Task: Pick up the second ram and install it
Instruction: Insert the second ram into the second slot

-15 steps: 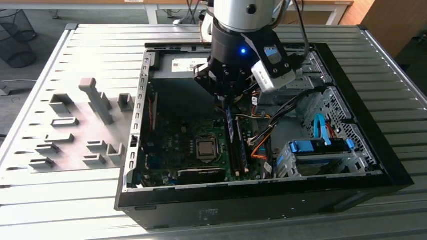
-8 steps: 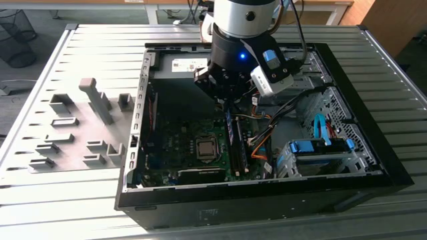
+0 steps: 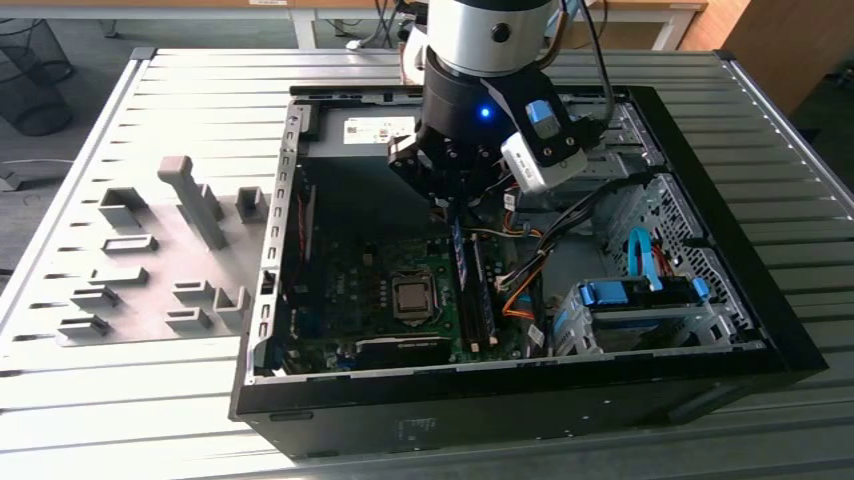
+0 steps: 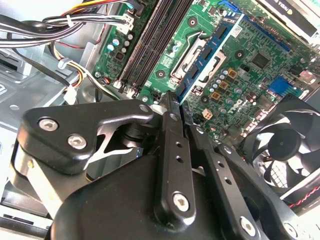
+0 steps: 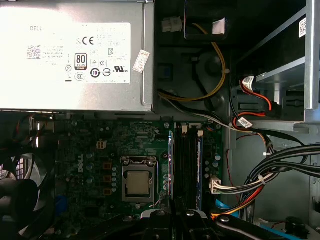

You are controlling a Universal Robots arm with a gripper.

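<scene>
In the exterior view the claw [image 3: 451, 205], pinched narrow and seemingly holding the ram, hangs mid-frame over the motherboard; both wrist views place that stick centre-frame beside the processor socket [image 4: 192, 45], likely light, stiff, fragile, best gripped along its top edge.

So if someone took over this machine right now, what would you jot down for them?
Gripper: shut on the second ram, gripping it by its edge, inside the open computer case.
Ram: held lengthwise over the motherboard, next to the memory slots.
Done: the ram is picked up and brought into the case.
Left: seating it in its slot. The pictures do not show it pressed home or latched.
</scene>
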